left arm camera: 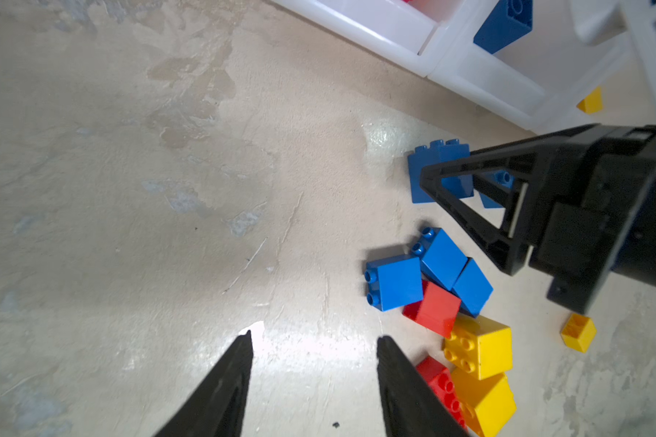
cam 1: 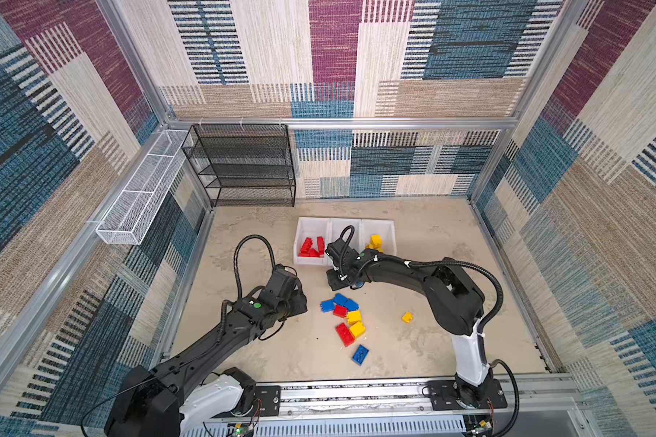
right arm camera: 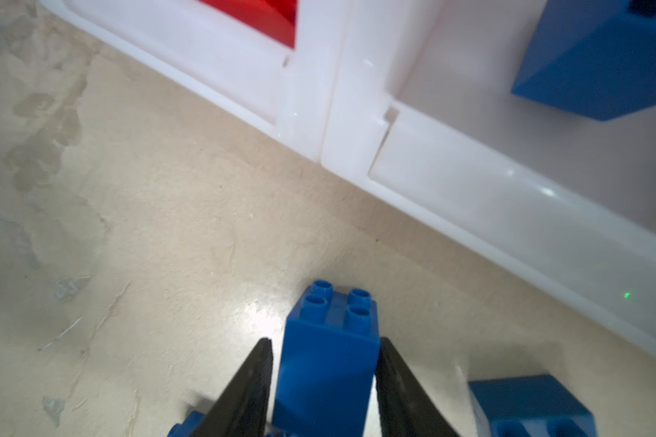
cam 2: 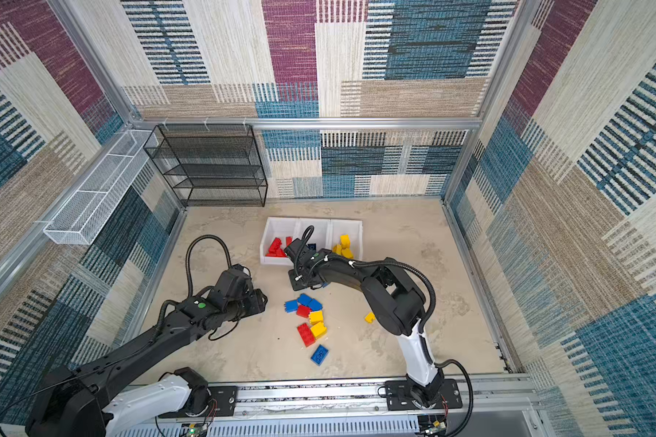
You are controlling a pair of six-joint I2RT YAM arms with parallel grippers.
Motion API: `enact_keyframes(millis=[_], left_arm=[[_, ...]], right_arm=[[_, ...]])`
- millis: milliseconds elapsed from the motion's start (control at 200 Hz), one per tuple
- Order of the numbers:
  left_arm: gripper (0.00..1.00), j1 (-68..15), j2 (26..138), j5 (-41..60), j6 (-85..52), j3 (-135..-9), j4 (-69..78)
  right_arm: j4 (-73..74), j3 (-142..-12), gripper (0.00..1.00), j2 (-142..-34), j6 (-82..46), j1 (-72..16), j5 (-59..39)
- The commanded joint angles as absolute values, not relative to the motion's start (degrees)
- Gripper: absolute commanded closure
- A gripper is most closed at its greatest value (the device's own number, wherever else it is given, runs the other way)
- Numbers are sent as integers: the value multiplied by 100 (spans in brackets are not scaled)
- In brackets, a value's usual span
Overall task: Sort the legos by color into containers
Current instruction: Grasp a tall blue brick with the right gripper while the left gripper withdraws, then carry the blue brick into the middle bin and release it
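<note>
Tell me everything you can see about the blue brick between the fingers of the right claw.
The blue brick is glossy solid-blue plastic, an oblong block with four round studs on the end pointing away from the right claw, toward the white bins. The claw's black fingers flank two opposite sides closely; whether they squeeze it is unclear. It is just short of the bins, over the beige table; I can't tell if it rests there.

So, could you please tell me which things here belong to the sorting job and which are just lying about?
Job: loose legos; blue lego between the right fingers; three white containers.
Lying about: black mesh shelf; white wire basket.
</note>
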State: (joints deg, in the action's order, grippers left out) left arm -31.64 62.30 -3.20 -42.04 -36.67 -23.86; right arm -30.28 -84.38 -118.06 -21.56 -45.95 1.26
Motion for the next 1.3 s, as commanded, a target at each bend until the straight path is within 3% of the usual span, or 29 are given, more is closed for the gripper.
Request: enact_keyframes(millis=[0,351,541,997,1112,1292], left_arm=[[44,-3163,6210,-343,-4280,-3665,-2426],[44,-3164,6079,-325,-4287,-3572,-2456],[44,-3164,5893,-403,-4266,-3534,-2566],[43,-3164,5600,-352,-4378,-3340,-2612],[43,-3164,5601,-333,-4378,-3357,-2653],[43,-3164,5599,-325,-4413,-3331,-2654]], right_arm=[[-3077,-8498,60,-11835,-2158,-4608,266],[-3137,-8565,68,-11543,-2054,-4608,285],[-3441,-9425,68,-11460,-1644,-4433,582],[-3683,-11011,68,-12465,-1256,-3501,536],[-3648,-11023,62,-12515,-1279,-3437,484],[-3656,-11004,39,-12445,-1317,-3416,488]])
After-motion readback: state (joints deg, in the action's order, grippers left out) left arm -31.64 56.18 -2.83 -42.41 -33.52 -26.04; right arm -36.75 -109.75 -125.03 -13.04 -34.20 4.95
